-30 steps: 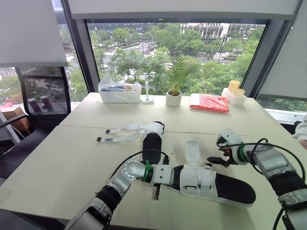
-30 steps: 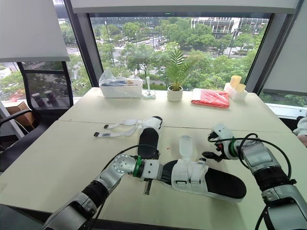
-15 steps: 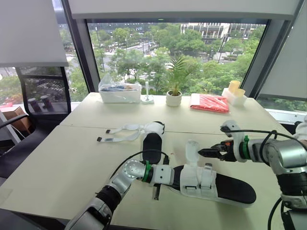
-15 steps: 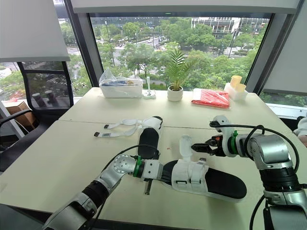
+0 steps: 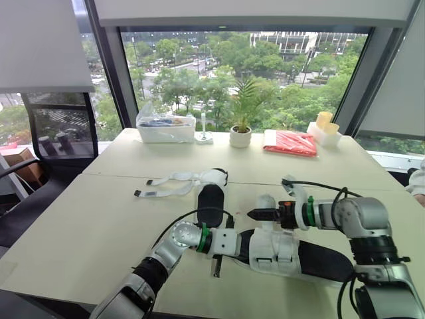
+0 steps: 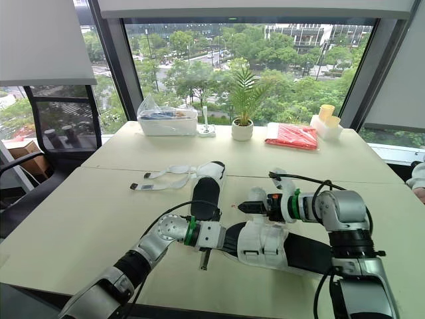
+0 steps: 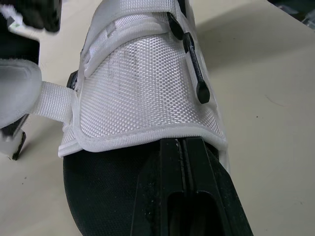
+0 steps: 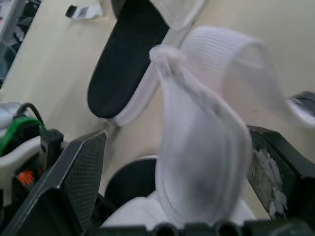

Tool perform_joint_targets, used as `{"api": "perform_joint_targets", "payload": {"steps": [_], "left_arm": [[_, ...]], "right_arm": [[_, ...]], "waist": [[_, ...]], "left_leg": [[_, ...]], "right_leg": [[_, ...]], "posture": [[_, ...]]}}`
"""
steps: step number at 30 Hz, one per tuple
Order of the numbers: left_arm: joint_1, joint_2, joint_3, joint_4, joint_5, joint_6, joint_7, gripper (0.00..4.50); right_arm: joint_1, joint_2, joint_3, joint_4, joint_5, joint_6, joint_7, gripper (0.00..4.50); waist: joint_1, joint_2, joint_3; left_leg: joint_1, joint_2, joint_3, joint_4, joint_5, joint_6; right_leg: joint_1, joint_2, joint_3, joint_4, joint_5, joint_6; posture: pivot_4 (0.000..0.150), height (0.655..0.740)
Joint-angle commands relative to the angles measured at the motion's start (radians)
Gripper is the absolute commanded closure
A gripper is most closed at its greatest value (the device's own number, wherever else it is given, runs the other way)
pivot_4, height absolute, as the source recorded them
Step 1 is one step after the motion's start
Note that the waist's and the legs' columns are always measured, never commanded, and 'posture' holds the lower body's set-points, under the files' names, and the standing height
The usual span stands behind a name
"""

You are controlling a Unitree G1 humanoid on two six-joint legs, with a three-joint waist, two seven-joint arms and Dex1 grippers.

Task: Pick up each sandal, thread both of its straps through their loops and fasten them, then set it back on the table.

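Observation:
The near sandal (image 5: 292,256), black sole with a white upper, lies at the table's front centre. My left gripper (image 5: 232,242) is shut on the end of its sole (image 7: 184,196), just before the white upper (image 7: 142,93). One loose white strap (image 5: 265,205) stands up from it. My right gripper (image 5: 255,214) is open around that strap (image 8: 202,147), one finger (image 8: 83,172) on each side, apart from it. The second sandal (image 5: 211,193) lies farther back, its straps (image 5: 166,186) spread loose to the left.
Along the window edge stand a plastic bag of items (image 5: 165,126), a small potted plant (image 5: 240,136), a red packet (image 5: 289,143) and yellow cups (image 5: 324,123). An office chair (image 5: 40,153) stands at the left. A person's sleeve (image 5: 418,183) shows at the right edge.
My right gripper has swung left from beside the near sandal to its upright strap, which now sits between its fingers. The left arm and both sandals have stayed put.

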Motion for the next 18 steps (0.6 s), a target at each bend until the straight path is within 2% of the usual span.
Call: {"api": "perform_joint_targets", "payload": {"steps": [1,9,16,17,18], "left_arm": [[0.062,0.017,-0.084,0.102,0.103,0.037,-0.018,4.5],[0.068,0.02,-0.079,0.096,0.098,0.039,-0.014,4.5],[0.064,0.009,-0.079,0.098,0.098,0.039,-0.006,4.5],[0.063,0.008,-0.079,0.099,0.097,0.039,-0.006,4.5],[0.063,0.008,-0.078,0.1,0.097,0.038,-0.006,4.5]], "right_arm": [[-0.098,0.012,-0.006,0.114,-0.009,-0.076,0.016,0.06],[-0.251,0.024,-0.029,0.356,-0.028,-0.198,0.027,0.06],[-0.288,0.023,-0.074,0.365,0.009,-0.191,0.03,0.06],[-0.289,0.023,-0.084,0.354,0.017,-0.186,0.029,0.57],[-0.288,0.023,-0.09,0.346,0.021,-0.183,0.028,0.84]], "waist": [[0.0,0.0,0.0],[0.0,0.0,0.0],[0.0,0.0,0.0],[0.0,0.0,0.0],[0.0,0.0,0.0]], "left_leg": [[0.0,0.0,0.0,0.0,0.0,0.0],[0.0,-0.003,0.0,-0.001,0.0,0.0],[0.0,-0.004,0.0,-0.001,0.0,0.0],[0.0,-0.004,-0.001,-0.001,0.0,0.0],[0.0,-0.004,-0.001,-0.001,0.0,0.0]], "right_leg": [[0.0,0.0,0.0,0.0,0.0,0.0],[-0.001,-0.001,0.0,0.001,0.0,0.0],[-0.001,-0.002,0.0,0.001,0.0,0.0],[-0.001,-0.002,0.0,0.001,0.0,0.0],[-0.001,-0.002,0.0,0.001,0.0,0.0]], "posture": [[0.15,0.7374],[0.15,0.7374],[0.15,0.7374],[0.15,0.7374],[0.15,0.7374]]}}
